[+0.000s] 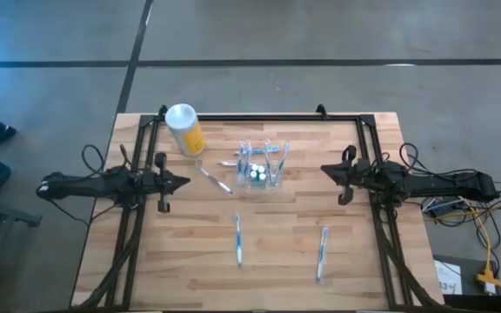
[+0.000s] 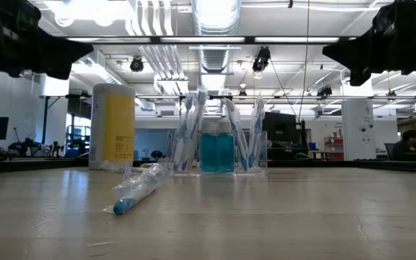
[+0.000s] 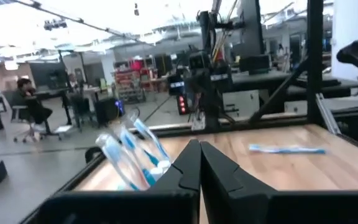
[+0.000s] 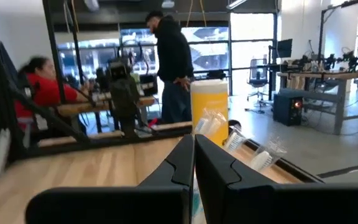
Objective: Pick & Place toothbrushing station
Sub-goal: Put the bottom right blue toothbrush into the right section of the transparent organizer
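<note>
Left gripper [image 1: 183, 182], fingers pressed together on nothing, poised above the table's [image 1: 181, 252] left side, pointing inward. Right gripper [image 1: 324, 169], likewise clenched and empty, mirrored over the right side. Between the two, toward the far edge: toothbrushing station [image 1: 262, 164], clear, upright, with wrapped brushes leaning inside. Just left of the station: one wrapped toothbrush [image 1: 213, 179] lying flat. Farther left, near the far edge: yellow canister [image 1: 185, 129] with white lid. Nearer the front edge: two more toothbrushes, one [image 1: 238, 239] left, one [image 1: 321, 252] right.
</note>
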